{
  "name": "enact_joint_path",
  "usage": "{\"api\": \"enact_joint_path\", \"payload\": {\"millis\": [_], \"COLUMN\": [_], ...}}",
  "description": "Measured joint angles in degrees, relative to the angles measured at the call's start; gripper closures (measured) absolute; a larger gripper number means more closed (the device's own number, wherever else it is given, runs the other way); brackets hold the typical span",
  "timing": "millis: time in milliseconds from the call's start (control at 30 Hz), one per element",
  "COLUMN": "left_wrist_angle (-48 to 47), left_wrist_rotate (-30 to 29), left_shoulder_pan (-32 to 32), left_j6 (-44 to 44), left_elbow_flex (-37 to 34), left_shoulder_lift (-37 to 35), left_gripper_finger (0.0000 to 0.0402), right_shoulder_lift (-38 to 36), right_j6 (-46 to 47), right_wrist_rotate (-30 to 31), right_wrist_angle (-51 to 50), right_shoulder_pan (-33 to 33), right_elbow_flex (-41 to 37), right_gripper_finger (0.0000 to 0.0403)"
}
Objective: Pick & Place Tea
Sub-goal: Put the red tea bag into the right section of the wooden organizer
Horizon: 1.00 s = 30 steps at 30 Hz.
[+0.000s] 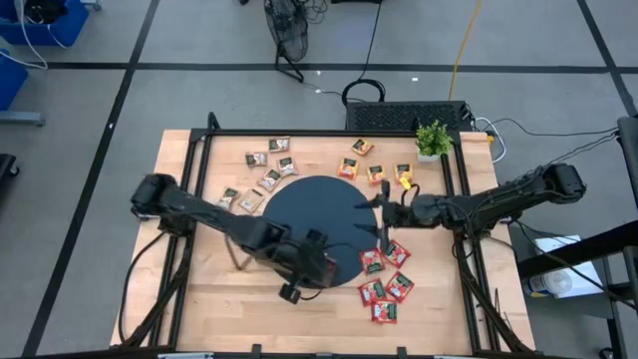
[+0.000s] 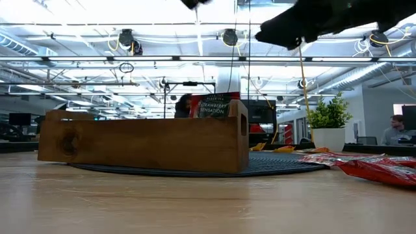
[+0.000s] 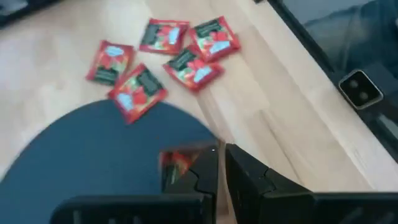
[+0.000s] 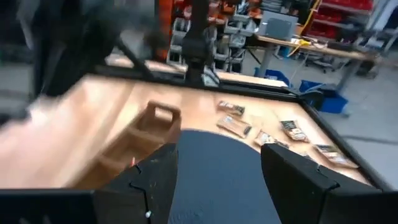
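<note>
While left gripper hangs shut and empty over the dark mat, right gripper hovers spread at 3 o'clock; brown sachets at 11, plant at 1.

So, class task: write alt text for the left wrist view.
The left claw, shut and empty, hangs over a red tea sachet in a wooden box on a dark round mat. Beyond it, five more red sachets lie scattered on the wooden table.
</note>
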Motion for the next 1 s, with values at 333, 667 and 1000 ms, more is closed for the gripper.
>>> {"api": "enact_joint_path", "payload": {"millis": [333, 667, 1000], "left_wrist_angle": [23.1, 39.9, 41.61], "left_wrist_rotate": [-1.72, 0.12, -0.27], "left_shoulder_pan": [2.19, 6.09, 10.42], "left_j6": [-1.22, -2.87, -5.2], "left_elbow_flex": [-26.38, -42.23, -48.11], "left_shoulder_lift": [-22.28, -39.48, -44.78], "left_gripper_finger": [0.0364, 0.0364, 0.0364], "right_shoulder_lift": [9.59, 35.34, 41.27], "right_j6": [2.48, 24.21, 36.62], "right_wrist_rotate": [27.39, 25.57, 16.94], "right_wrist_angle": [-21.01, -68.05, -78.0], "right_shoulder_pan": [22.17, 27.24, 29.72], "right_elbow_flex": [5.05, 29.51, 37.73], "right_gripper_finger": [0.0191, 0.0191, 0.0191]}}
